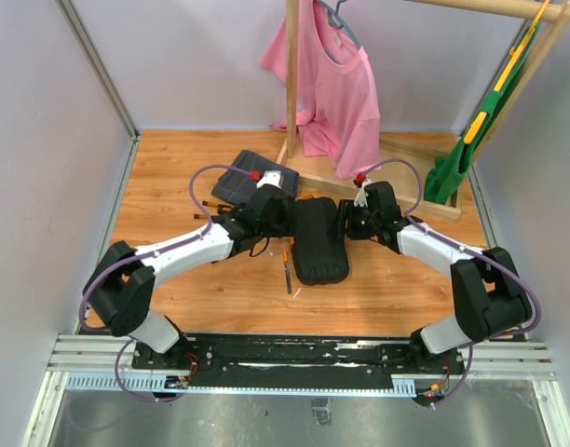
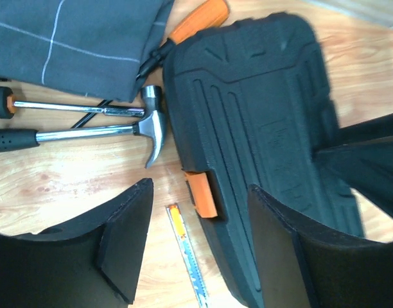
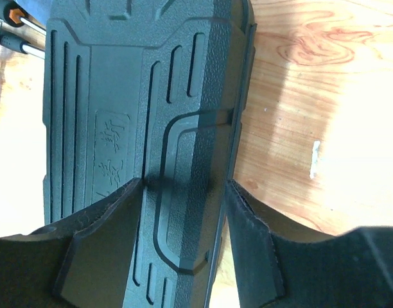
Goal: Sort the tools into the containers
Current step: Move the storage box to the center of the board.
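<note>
The black tool case (image 1: 319, 240) lies closed in the middle of the table, its orange clasp (image 2: 203, 196) on its left edge. My left gripper (image 2: 203, 256) is open and straddles that edge: one finger over the wood, the other over the lid (image 2: 261, 128). My right gripper (image 3: 183, 244) is open and straddles the case's right edge (image 3: 203, 96), one finger over the lid, the other beside the rim. A hammer (image 2: 119, 131) and a screwdriver (image 2: 68, 108) lie left of the case. An orange handle (image 2: 200, 19) pokes out from under the cloth. A slim orange-and-metal tool (image 1: 287, 270) lies by the clasp.
A dark grey checked cloth (image 1: 243, 179) lies behind the left gripper, over some tool handles. A wooden rack (image 1: 291, 84) with a pink shirt (image 1: 341, 84) stands at the back, a green garment (image 1: 462, 149) at the back right. Grey walls enclose the table.
</note>
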### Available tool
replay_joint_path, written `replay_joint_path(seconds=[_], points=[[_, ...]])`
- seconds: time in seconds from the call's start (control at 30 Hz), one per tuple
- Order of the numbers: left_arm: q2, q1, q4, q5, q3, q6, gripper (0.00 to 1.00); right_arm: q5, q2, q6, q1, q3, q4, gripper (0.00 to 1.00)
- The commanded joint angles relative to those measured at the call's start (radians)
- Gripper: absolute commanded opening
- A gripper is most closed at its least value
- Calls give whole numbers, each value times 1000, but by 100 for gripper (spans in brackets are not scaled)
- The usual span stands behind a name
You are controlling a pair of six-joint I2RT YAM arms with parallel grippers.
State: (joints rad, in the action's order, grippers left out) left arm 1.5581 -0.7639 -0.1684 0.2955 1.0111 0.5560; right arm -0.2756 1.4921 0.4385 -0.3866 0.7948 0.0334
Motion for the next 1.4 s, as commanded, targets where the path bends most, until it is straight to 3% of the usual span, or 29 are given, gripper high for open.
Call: replay_joint_path(seconds=[0.0, 0.13, 0.33, 0.63, 0.9, 1.37], points=[[-104, 26, 119, -72, -53, 13, 66, 58, -20, -65, 5, -31, -163, 57], [-179, 60, 152, -102, -134, 33, 72, 47, -76, -72, 3, -30, -161, 66], [-328, 126, 262, -160, -310, 89, 99, 22, -148, -78, -5, -17, -157, 82], [-423, 151, 442, -234, -462, 148, 99, 153, -108, -89, -107, 63, -219, 99], [-438, 161, 530, -283, -529, 167, 99, 187, -40, -88, -157, 128, -242, 99], [-428, 163, 546, -316, -552, 173, 99, 121, 47, -78, -173, 175, -223, 99]])
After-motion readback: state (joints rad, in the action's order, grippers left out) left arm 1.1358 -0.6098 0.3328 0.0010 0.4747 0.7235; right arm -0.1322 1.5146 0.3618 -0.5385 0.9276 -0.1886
